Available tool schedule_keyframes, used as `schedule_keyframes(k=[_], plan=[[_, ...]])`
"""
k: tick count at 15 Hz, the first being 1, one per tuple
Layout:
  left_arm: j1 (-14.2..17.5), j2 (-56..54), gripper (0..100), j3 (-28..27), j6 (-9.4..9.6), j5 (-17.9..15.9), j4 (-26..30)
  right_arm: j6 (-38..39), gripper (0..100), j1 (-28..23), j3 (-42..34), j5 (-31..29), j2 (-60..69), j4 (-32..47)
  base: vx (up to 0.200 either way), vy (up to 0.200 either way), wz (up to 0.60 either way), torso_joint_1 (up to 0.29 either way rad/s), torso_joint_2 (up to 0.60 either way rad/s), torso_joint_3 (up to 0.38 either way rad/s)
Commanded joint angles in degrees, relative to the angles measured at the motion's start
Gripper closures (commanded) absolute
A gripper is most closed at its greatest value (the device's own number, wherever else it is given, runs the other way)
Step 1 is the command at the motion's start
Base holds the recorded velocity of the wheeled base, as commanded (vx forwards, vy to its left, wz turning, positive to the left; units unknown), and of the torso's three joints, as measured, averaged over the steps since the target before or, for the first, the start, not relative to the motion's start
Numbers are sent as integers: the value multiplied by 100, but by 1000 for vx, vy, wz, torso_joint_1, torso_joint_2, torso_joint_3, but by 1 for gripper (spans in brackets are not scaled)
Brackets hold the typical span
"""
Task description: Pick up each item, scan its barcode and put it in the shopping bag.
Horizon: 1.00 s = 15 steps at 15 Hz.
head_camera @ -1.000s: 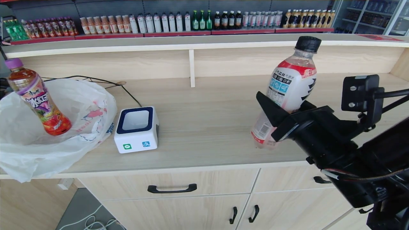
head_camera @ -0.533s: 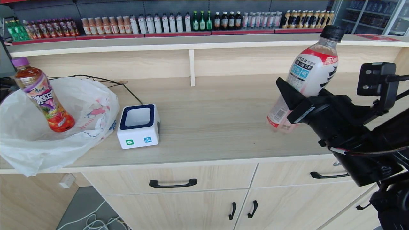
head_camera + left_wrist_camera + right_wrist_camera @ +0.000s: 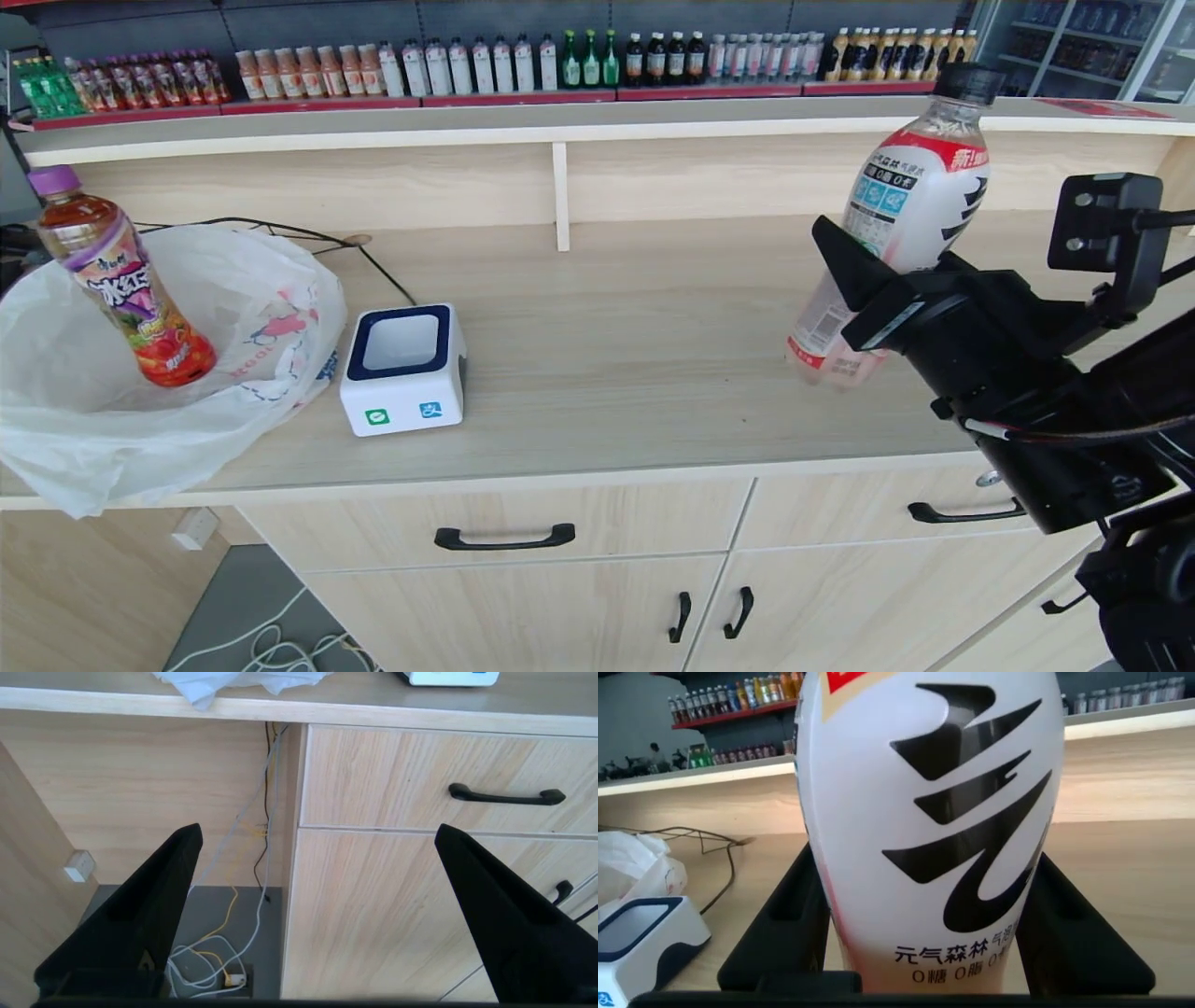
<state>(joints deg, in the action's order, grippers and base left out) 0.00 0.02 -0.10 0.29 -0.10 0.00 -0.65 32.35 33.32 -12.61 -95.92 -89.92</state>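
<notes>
Shopping bag (image 3: pixel 75 429) lies slumped at the counter's (image 3: pixel 607 355) left end, its mouth spread wide, presumably so items can be dropped in from above. A red tea bottle (image 3: pixel 117 280) with a purple cap leans inside it, so I take that item as bagged. Just beside the bag sits the white barcode scanner (image 3: pixel 404 369), window facing up and cable (image 3: pixel 280 233) trailing back, placed between the goods and the bag so each item passes over it on the way.

The left gripper (image 3: pixel 318 831) hangs in front of and above the counter edge, facing the drawer fronts, jaws spread and empty, seemingly parked out of the way.

Well apart, on the right, the right gripper (image 3: pixel 892 289) is clamped around the middle of a white-labelled drink bottle (image 3: pixel 910 201), gripping from the side. The bottle tilts, its black cap away from the scanner; its barcode (image 3: pixel 823 325) sits low on the label, below the fingers, leaving it unobstructed for scanning. Its base is clear of the counter.
</notes>
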Motion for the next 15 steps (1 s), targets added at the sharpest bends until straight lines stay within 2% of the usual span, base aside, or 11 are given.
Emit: schedule_keyframes(k=[1, 15], plan=[[0, -2, 0, 1, -3, 1, 9, 3, 100, 8, -1, 4, -32, -8, 0, 200, 0, 2, 2, 2], [0, -2, 0, 1, -38, 10, 9, 73, 100, 8, -27, 56, -24, -8, 0, 200, 0, 2, 2, 2]])
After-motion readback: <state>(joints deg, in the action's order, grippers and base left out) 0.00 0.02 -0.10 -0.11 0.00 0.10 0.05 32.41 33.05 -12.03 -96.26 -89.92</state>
